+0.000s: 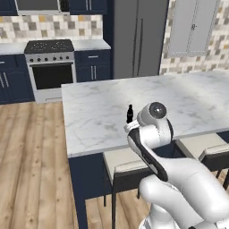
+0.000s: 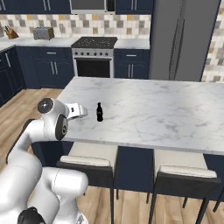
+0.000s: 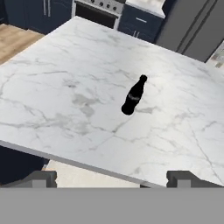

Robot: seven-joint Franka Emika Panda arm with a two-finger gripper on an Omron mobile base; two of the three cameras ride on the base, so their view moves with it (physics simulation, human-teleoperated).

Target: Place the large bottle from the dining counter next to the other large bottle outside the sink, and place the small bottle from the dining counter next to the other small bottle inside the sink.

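One small bottle [image 3: 133,96] stands upright on the dining counter [image 3: 65,87], dark and cola-shaped with a pale label band. It also shows as the small bottle [image 2: 99,112] near the slab's front edge and as the small bottle [image 1: 129,114] just behind my arm. My gripper [image 3: 113,178] hovers open over the counter's near edge, aimed at the bottle, well short of it, with nothing between its fingers. The gripper [image 2: 78,110] sits left of the bottle. The large bottle, the sink and the other bottles are out of view.
Two cushioned stools [image 2: 87,162] [image 2: 186,173] are tucked under the counter's near side. Beyond the counter are a stove [image 2: 94,54], a tall grey fridge [image 2: 183,39] and navy cabinets with a toaster [image 2: 43,33]. Wood floor lies to the left.
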